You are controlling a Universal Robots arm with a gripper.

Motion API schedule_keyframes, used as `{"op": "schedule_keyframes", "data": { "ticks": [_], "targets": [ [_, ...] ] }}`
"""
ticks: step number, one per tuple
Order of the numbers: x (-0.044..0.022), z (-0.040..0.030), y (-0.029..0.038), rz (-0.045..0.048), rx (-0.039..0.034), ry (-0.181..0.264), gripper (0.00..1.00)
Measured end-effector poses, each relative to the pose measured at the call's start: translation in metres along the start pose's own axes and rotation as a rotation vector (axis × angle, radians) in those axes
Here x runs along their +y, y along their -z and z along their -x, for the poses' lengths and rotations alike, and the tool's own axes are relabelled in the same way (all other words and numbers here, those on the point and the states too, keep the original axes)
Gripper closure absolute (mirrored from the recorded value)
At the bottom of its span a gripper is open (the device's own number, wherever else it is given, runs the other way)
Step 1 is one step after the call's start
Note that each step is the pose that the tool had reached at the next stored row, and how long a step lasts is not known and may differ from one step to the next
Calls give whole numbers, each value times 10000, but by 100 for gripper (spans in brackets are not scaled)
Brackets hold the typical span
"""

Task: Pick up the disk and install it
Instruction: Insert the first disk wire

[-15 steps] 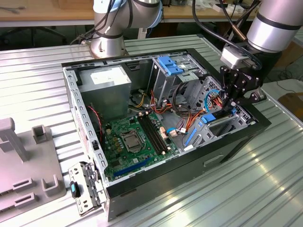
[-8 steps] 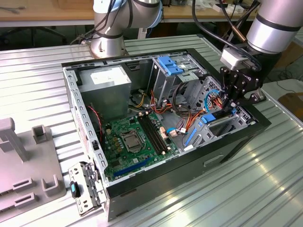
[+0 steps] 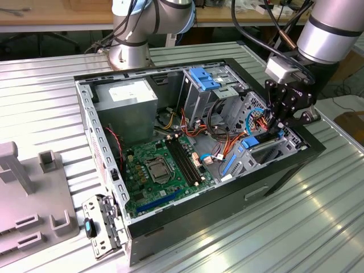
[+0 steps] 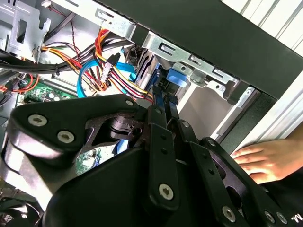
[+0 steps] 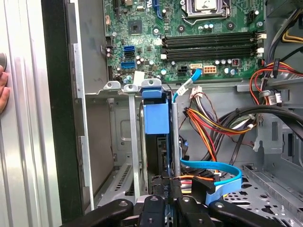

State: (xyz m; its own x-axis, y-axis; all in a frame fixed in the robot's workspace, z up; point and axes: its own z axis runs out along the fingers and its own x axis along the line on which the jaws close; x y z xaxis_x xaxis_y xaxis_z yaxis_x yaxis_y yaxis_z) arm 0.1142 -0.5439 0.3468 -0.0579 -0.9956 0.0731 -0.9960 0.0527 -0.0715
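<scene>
The disk (image 5: 156,118) stands on edge in a slot of the metal drive cage (image 5: 124,142) at the front corner of the open computer case (image 3: 170,222). Its blue carrier tab (image 4: 176,78) faces the motherboard. In the exterior view the disk (image 3: 255,142) shows as a blue strip under the arm's black gripper (image 3: 277,126). The gripper (image 5: 166,184) reaches down into the cage, its two thin fingers (image 4: 160,113) pressed together on the disk's near edge. The gripper's body hides most of the disk's metal face.
A person's hand (image 4: 265,161) rests on the table beside the case wall. Coloured and blue cables (image 5: 213,177) crowd next to the cage. The motherboard (image 3: 162,170), power supply (image 3: 125,102) and the tall blue-topped drive bay (image 3: 205,79) occupy the case. A grey fixture (image 3: 23,193) stands at the exterior view's left.
</scene>
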Motion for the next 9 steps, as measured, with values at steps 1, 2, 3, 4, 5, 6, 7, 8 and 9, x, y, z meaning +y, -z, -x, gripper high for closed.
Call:
{"op": "schedule_keyframes", "data": {
  "ticks": [1, 2, 3, 4, 5, 6, 7, 8, 9],
  "targets": [
    [0, 0, 2, 0, 4, -1, 84],
    [0, 0, 2, 0, 4, -1, 84],
    [0, 0, 2, 0, 4, -2, 84],
    [2, -1, 2, 1, 5, -2, 84],
    [5, -1, 2, 1, 5, -3, 84],
    [7, -1, 2, 1, 4, -2, 84],
    [10, -1, 2, 0, 4, -2, 84],
    [10, -1, 3, 0, 4, -2, 84],
    [10, 0, 0, 0, 5, -2, 84]
  ]
}}
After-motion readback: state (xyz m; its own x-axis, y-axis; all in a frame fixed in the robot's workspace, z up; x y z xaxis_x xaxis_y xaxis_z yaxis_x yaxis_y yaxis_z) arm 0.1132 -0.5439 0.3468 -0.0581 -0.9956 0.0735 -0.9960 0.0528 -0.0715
